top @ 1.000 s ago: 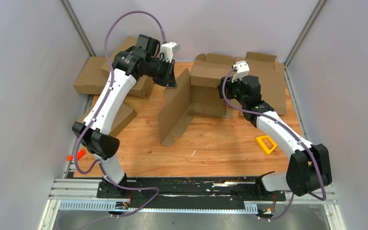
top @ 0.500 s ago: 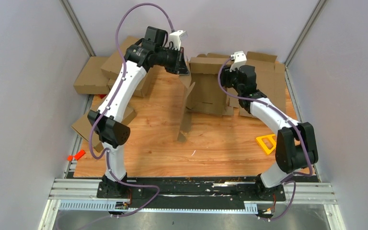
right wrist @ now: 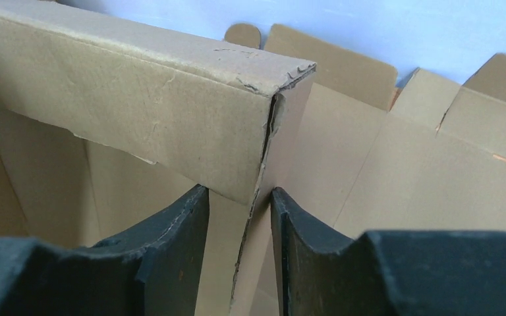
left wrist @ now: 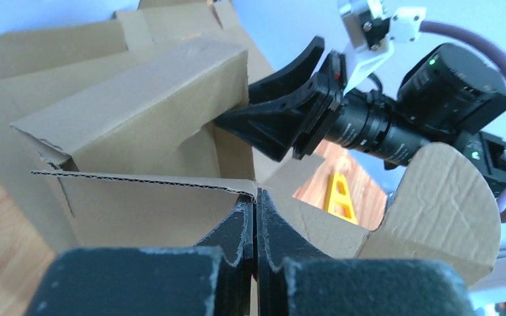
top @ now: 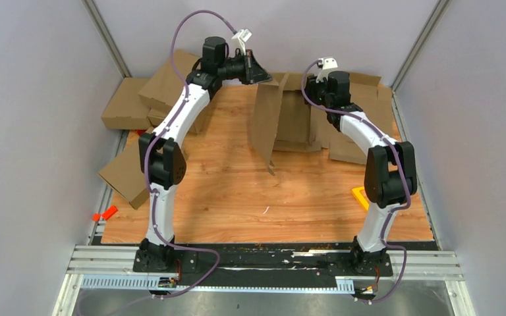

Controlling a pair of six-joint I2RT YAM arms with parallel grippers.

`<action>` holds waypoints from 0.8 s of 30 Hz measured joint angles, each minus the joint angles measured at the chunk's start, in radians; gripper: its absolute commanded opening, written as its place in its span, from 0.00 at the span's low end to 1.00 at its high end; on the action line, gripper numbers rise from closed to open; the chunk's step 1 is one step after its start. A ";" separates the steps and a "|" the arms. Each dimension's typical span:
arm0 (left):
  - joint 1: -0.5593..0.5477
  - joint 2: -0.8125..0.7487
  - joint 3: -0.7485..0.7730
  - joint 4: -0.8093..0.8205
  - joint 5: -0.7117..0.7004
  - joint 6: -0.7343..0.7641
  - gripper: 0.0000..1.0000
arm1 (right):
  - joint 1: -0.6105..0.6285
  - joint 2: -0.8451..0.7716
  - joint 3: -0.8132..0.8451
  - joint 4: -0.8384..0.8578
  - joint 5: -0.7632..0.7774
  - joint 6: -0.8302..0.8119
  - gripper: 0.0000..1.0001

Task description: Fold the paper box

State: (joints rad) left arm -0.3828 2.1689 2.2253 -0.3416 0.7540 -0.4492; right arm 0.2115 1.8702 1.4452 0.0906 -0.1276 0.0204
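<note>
Both your grippers are on the paper box [top: 267, 122] at the table's [top: 224, 191] far middle. L gripper [top: 261, 74] is clamped on a flap edge; R gripper [right wrist: 239, 197] straddles a folded wall, can't tell if it's pinching. Big panel stands on edge, long axis far-to-near.

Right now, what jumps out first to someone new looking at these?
At the table's far edge the paper box stands raised, one big panel hanging down. The left tool is pinched shut on a flap edge; the right tool straddles a folded corner. More brown boxes pile at far left.
</note>
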 measured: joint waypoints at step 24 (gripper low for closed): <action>0.034 -0.119 -0.910 1.110 0.118 -0.801 0.00 | 0.146 -0.134 -0.302 -0.325 -0.011 0.326 0.33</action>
State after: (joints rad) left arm -0.3492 2.0499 1.3155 0.7685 0.8719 -1.2503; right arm 0.3576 1.7359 1.1435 -0.2340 -0.1387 0.3466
